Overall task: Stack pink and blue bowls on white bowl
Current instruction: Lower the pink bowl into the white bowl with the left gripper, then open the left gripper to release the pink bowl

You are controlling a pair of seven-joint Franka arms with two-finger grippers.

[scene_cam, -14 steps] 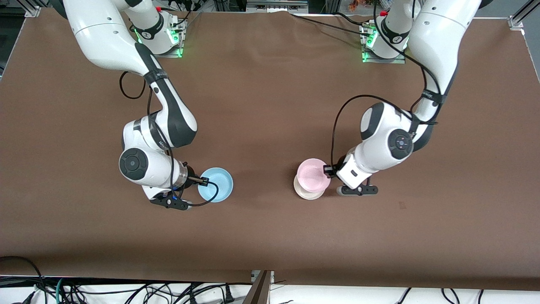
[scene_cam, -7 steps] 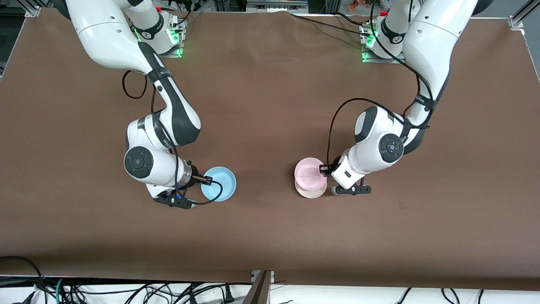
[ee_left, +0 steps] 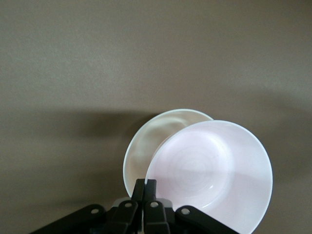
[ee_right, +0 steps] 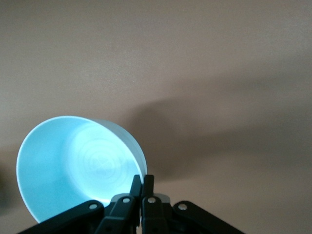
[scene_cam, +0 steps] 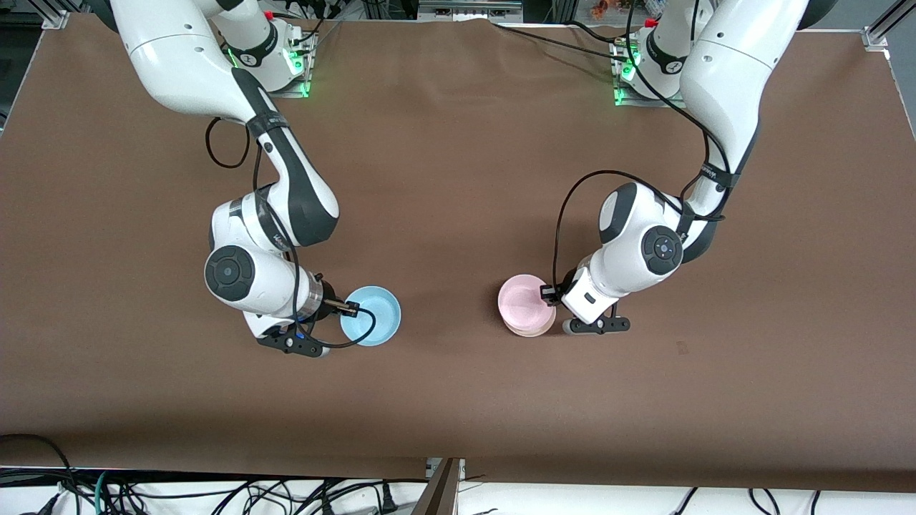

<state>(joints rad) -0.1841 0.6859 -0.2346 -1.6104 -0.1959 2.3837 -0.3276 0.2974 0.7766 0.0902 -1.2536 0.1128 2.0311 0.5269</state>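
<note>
**Pink bowl poised over white bowl, blue bowl gripped and waiting**

Two robot arms work over a brown desk [scene_cam: 458,179]. The left tool [scene_cam: 548,295] pinches the rim of the pink bowl [scene_cam: 526,300] with its fingers pressed together on the wall. The pink bowl sits almost directly over the white bowl [scene_cam: 531,330], which rests on the desk toward the left arm's end. In the left wrist view the pink bowl [ee_left: 212,170] covers most of the white bowl [ee_left: 146,144], though a crescent of white rim shows to one side, so the two are not quite centred. Whether the pink bowl already touches the white one cannot be told.

The right tool [scene_cam: 351,309] pinches the rim of the blue bowl [scene_cam: 371,315] toward the right arm's end, well apart from the other two bowls. Its wrist view shows the blue bowl [ee_right: 80,165] tilted above the desk.

The step in hand looks like seating pink into white. Next, the left tool would likely need to centre the bowl, let go and clear away, before blue is carried over.
</note>
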